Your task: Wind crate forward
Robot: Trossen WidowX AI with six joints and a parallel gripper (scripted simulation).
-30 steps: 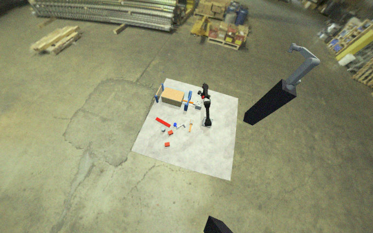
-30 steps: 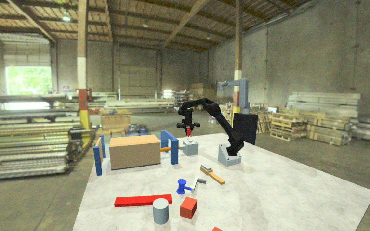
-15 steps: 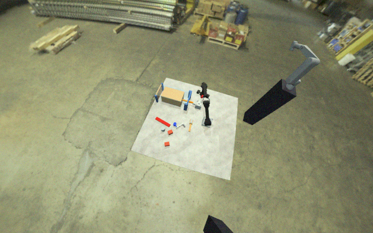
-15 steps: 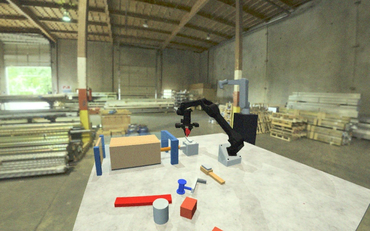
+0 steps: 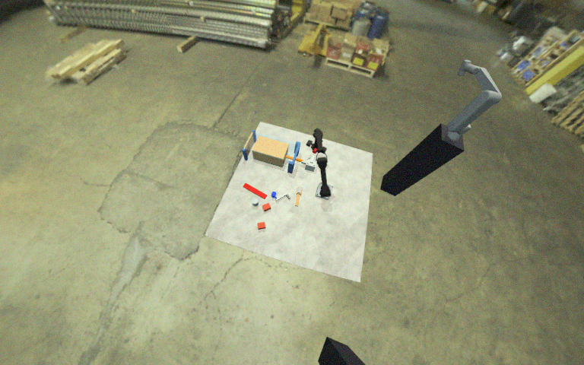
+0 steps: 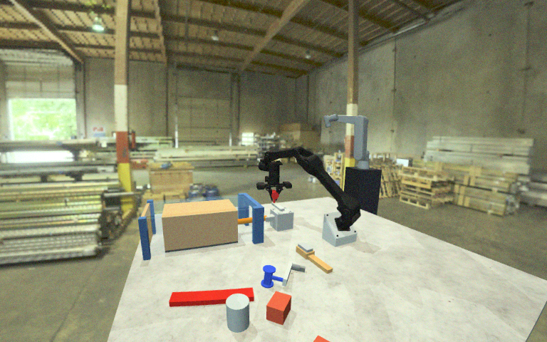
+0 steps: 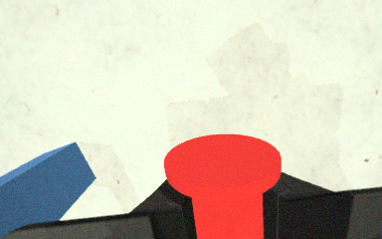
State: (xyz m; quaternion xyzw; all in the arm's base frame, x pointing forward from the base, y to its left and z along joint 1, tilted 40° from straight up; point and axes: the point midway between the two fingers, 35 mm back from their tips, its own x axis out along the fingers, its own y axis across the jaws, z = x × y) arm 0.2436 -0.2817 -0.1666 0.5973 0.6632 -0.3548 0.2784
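The cardboard-brown crate sits flat in the guard cubby. A gap shows between its front and the blue steel frame, whose blue top also shows in the wrist view. The orange strap runs from the crate through the frame towards the grey winch. The winch handle's pale arm lies over the winch top; its key is hidden. My gripper is shut on the handle's red knob, above the winch.
A crank with a blue knob, a wooden-handled tool, a red bar, a grey cylinder and red blocks lie away from the winch. Blue posts stand behind the crate.
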